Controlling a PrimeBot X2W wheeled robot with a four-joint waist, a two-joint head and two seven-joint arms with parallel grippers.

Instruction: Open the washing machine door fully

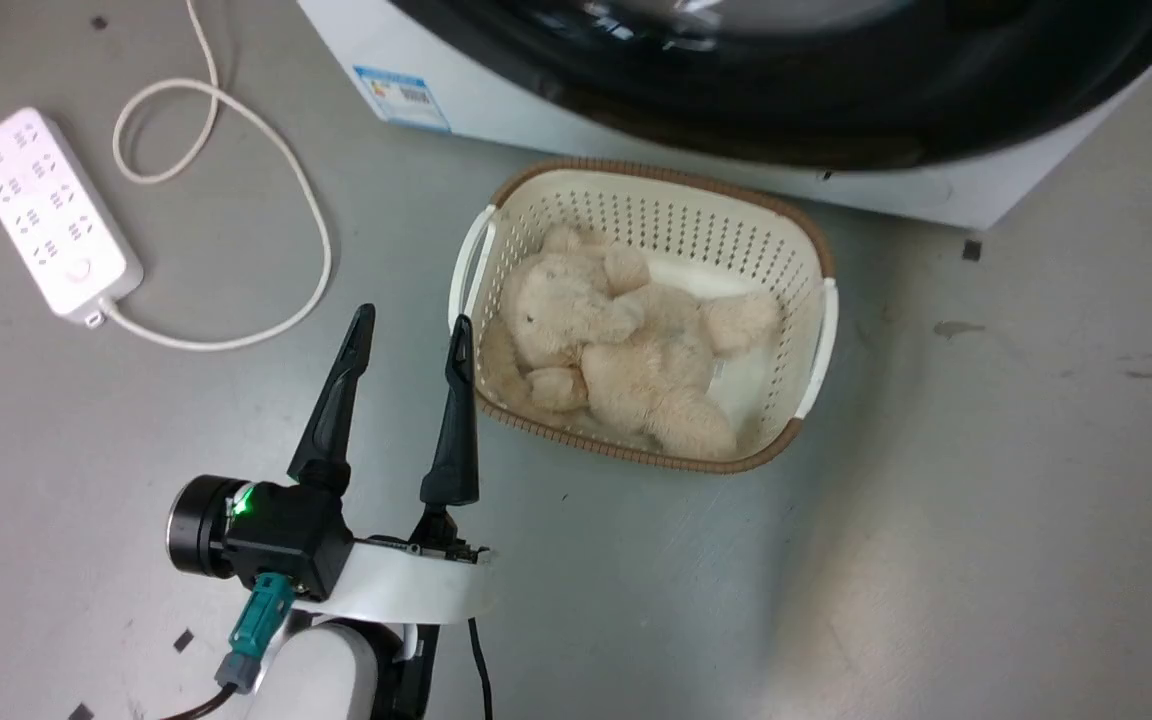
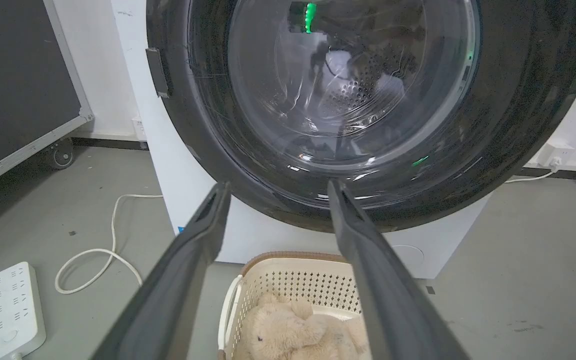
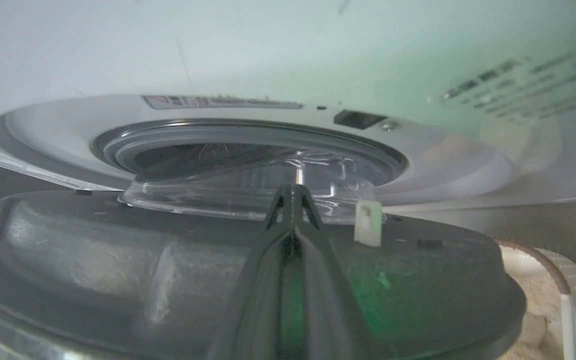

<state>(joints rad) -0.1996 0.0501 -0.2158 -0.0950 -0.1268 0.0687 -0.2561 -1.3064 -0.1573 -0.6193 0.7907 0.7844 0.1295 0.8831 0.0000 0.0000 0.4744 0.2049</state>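
Grey floor (image 1: pixel 936 550) before the washing machine (image 1: pixel 536 110)
Left claw (image 1: pixel 412 318) apart beside basket (image 1: pixel 656 172); blue label (image 1: pixel 403 97) ahead, unreadable; right claw (image 3: pixel 293 192) together against door (image 3: pixel 118 250).

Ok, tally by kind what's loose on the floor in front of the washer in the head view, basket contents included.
power strip: 1
basket: 1
plush toy, lying in the basket: 1
Total: 3
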